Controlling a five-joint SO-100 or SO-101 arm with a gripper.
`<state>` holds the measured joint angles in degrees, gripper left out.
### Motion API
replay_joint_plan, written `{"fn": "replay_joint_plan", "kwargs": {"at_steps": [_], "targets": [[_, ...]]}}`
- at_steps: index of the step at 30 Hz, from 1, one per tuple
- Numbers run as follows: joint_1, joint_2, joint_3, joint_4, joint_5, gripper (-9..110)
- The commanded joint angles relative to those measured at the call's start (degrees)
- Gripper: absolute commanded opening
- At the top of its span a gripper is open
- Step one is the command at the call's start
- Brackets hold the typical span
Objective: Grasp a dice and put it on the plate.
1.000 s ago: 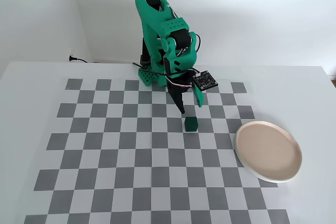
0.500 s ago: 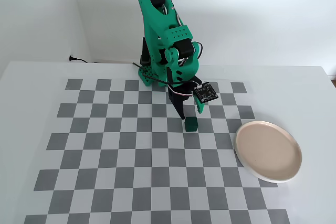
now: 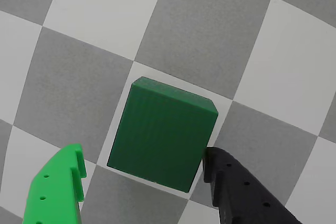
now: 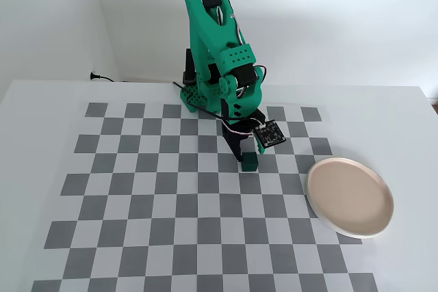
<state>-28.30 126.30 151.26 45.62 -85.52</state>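
The dice (image 3: 163, 132) is a plain dark green cube resting on the checkered board. In the wrist view it lies between my gripper's (image 3: 144, 156) jaws. The bright green finger (image 3: 60, 187) stands apart from the dice on the left. The black finger (image 3: 231, 182) is at the dice's lower right edge. The gripper is open. In the fixed view the gripper (image 4: 245, 154) is lowered over the dice (image 4: 249, 162) near the board's middle. The plate (image 4: 350, 196), pale beige-pink with a white rim, lies empty to the right, about two squares from the dice.
The grey-and-white checkered board (image 4: 137, 203) covers a white table. The arm's base (image 4: 195, 97) stands at the board's far edge by a white wall. A small circuit board (image 4: 268, 134) hangs at the wrist.
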Motion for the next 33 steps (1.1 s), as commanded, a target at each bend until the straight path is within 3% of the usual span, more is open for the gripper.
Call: {"fn": "replay_joint_plan", "kwargs": {"at_steps": [1, 22, 30, 33], "targets": [[-0.5, -0.4, -5.9, -1.4, 0.4, 19], [-0.7, -8.4, -5.9, -7.7, 1.8, 14], [-0.6, -7.0, -5.9, -7.2, 1.8, -4], [-0.6, -4.7, -6.0, -5.9, 1.8, -4]]}}
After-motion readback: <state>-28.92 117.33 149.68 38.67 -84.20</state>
